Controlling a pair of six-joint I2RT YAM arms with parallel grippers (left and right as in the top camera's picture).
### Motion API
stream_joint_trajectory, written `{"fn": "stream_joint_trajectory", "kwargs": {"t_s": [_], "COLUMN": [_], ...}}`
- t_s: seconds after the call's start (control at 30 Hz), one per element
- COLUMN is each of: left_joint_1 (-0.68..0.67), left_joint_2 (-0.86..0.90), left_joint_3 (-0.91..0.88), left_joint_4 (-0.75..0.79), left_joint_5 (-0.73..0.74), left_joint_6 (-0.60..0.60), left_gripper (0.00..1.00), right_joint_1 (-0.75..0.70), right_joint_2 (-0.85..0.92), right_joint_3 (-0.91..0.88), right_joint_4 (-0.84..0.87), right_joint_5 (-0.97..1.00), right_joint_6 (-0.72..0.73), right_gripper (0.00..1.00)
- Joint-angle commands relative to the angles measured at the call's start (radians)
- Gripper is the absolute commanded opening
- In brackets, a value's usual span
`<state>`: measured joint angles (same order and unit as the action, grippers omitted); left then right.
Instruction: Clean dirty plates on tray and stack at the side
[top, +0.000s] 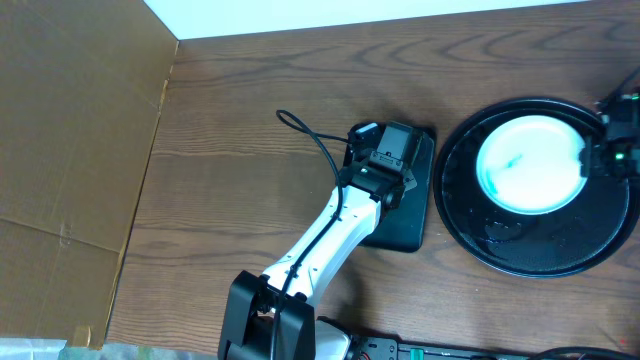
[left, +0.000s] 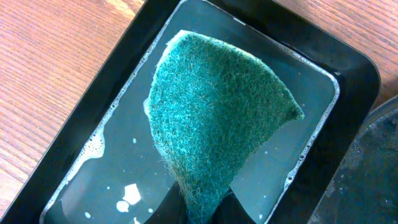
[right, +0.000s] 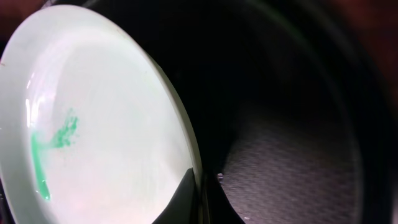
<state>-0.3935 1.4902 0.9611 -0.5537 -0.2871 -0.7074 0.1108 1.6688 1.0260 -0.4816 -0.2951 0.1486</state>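
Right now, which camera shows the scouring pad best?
Left wrist: the scouring pad fills the frame, pinched by the left hand over the rectangular tray. Overhead, the arm hides it; right wrist misses it.

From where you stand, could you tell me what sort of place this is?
Probably a lab bench set up for dishwashing: a wooden table, a small tray of soapy water with a green scouring pad, and a round black tray holding a smeared plate.

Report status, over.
Left gripper shut on green scouring sponge over rectangular black water tray. Right gripper gripping rim of smeared white plate in round black tray. Nothing seen blocking.
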Motion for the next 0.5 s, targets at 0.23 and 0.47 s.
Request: {"fn": "stream_joint_trajectory", "kwargs": {"t_s": [0.23,0.47], "left_joint_1": [0.004,0.004], "left_joint_2": [-0.007,-0.004], "left_joint_3": [-0.008,-0.008], "left_joint_4": [0.002,0.021], "left_joint_5": [-0.010,-0.010], "left_joint_6": [-0.013,-0.012], "left_gripper": [0.08,0.08], "right_joint_1": [0.097,0.100], "right_joint_2": [0.136,0.240], "right_joint_3": [0.004,0.004], "right_joint_4": [0.004,0.026], "right_joint_5": [0.062,0.062], "right_joint_6": [0.041,0.042], "right_gripper": [0.01,0.10]}}
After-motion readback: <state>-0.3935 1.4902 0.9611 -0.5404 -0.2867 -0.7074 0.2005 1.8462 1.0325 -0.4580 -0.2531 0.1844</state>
